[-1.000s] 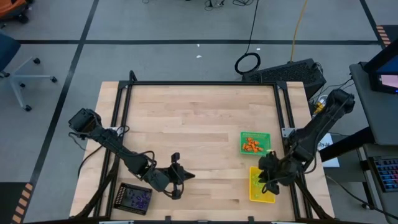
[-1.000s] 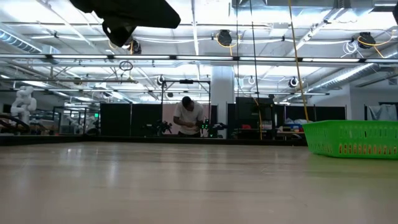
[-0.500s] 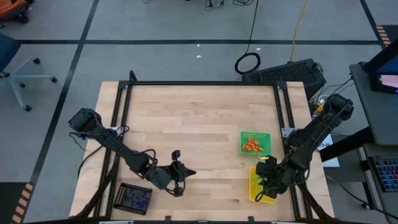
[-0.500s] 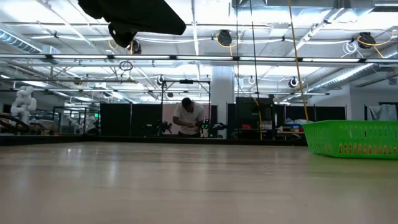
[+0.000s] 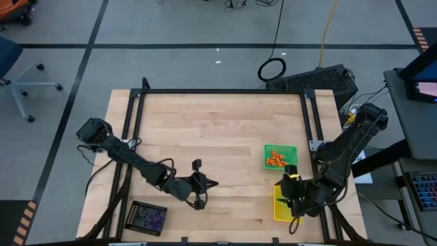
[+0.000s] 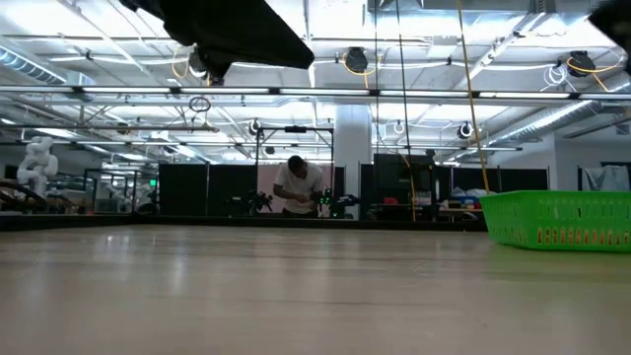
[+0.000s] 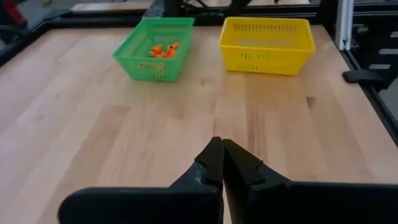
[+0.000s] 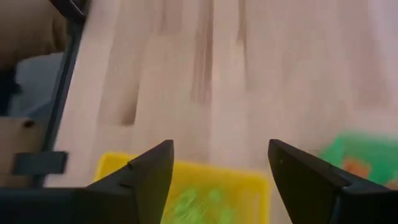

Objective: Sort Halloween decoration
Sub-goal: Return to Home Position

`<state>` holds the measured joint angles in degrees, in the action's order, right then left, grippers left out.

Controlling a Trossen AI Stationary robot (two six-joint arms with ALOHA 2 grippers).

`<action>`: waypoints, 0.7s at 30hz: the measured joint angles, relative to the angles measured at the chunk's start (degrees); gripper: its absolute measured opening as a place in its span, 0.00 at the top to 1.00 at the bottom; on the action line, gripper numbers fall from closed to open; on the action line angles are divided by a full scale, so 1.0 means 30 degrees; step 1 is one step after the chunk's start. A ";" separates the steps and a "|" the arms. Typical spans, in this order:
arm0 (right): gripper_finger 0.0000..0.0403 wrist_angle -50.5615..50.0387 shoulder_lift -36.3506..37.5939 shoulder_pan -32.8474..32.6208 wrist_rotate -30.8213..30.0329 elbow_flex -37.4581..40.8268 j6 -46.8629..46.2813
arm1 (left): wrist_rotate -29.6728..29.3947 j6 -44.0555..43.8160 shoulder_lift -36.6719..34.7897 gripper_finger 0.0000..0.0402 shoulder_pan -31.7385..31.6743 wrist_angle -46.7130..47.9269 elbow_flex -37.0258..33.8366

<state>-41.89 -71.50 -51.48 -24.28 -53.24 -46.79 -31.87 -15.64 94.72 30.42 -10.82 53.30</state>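
Note:
The Halloween decoration shows as orange trinkets [image 7: 163, 50] in the green tray [image 7: 146, 62], lime green ones [image 8: 200, 200] in the yellow tray [image 8: 186, 180], and purple ones [image 5: 151, 219] in the black tray [image 5: 136, 213]. My right gripper [image 8: 217, 155] hangs open over the yellow tray [image 5: 281, 205] with nothing between its fingers. Near the table's middle, my left gripper [image 7: 221, 149] is shut and empty above bare wood, pointing toward the two trays at the right; in the high view my left gripper [image 5: 199, 188] is right of the black tray.
The green tray [image 5: 280, 156] stands just far of the yellow one near the table's right edge. A black frame rail [image 5: 314, 123] runs along that edge. Bare wood [image 5: 218, 137] fills the middle and far part. A person [image 6: 299, 185] stands in the room beyond.
My left gripper has drifted toward the table's far edge, away from the black tray, staying shut. My right arm has risen a little while its gripper stays above the yellow tray.

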 joint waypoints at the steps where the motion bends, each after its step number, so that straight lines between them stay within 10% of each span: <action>1: 0.38 0.0024 0.0000 0.0000 -0.0514 -0.0284 0.1071 | 0.0212 0.0417 0.0000 0.99 -0.0100 -0.0143 0.0000; 10: 0.53 0.0424 0.0022 0.0201 -0.8968 -0.0673 0.8171 | 0.0160 0.4926 0.0000 0.99 -0.1348 -0.0421 0.0970; 21: 0.85 0.2603 0.0619 0.1889 -0.9360 0.0375 1.0064 | -0.0439 0.6891 0.0000 0.99 -0.3825 -0.0243 0.1078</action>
<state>-34.09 -69.65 -45.82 -52.36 -52.11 -16.60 -33.18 5.03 94.72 18.94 -11.55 56.53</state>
